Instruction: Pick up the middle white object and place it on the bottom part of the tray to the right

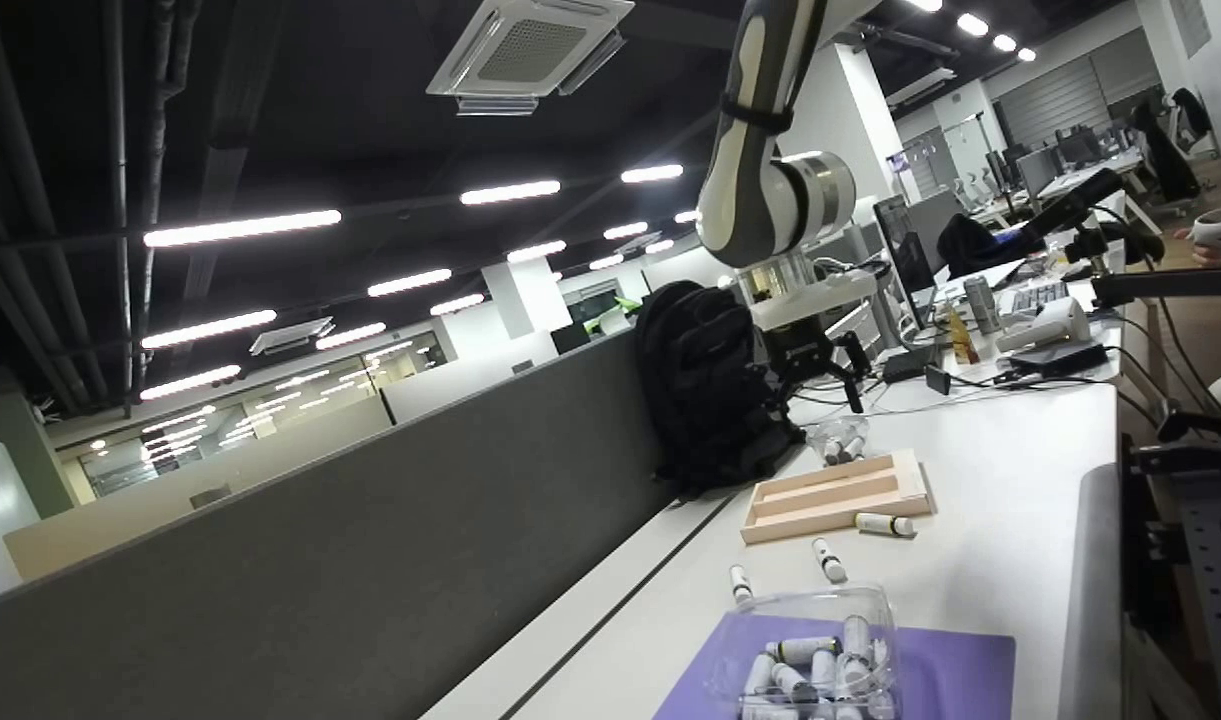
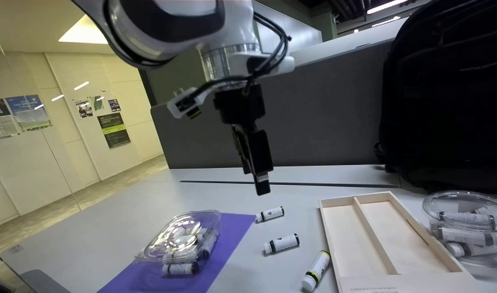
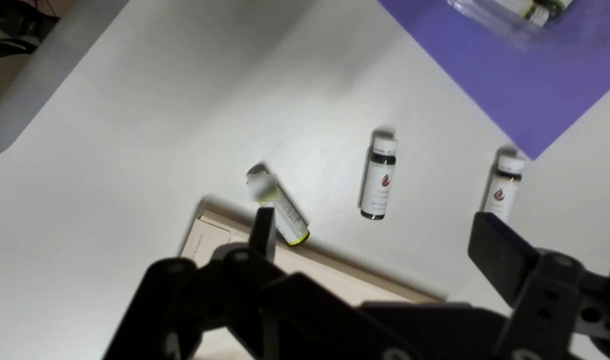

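The middle white bottle [image 3: 378, 186] lies below the parted fingers [image 3: 502, 257]

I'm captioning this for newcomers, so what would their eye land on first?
Probably the purple mat, the boldest colour on the pale desk, with a clear plastic container resting on it. Next might come the open black gripper, hanging above the desk. After that, the three white-labelled bottles stand out, lying on their sides between the mat and the wooden tray.
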`<state>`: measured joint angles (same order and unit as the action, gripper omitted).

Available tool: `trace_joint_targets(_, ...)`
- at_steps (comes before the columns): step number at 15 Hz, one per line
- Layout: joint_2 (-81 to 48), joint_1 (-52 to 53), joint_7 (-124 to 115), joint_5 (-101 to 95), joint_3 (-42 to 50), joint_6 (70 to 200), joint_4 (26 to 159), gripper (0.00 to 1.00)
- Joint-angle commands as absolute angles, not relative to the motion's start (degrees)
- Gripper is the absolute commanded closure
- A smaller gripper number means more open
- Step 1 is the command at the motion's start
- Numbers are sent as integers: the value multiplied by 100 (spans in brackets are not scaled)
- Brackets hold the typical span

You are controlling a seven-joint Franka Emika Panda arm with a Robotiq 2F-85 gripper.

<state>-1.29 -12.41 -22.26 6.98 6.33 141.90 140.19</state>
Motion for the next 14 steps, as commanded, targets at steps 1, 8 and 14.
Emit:
trace_joint_targets(1, -1536, -1065, -3095, 989, 800, 14574, 12968, 0)
trace_joint_targets(8, -3204, -251, -5034, 1182, 1100, 14778, 11768, 0)
trace_joint_targets(14, -3468, -58, -5319, 1426, 1002, 14841, 11885, 0)
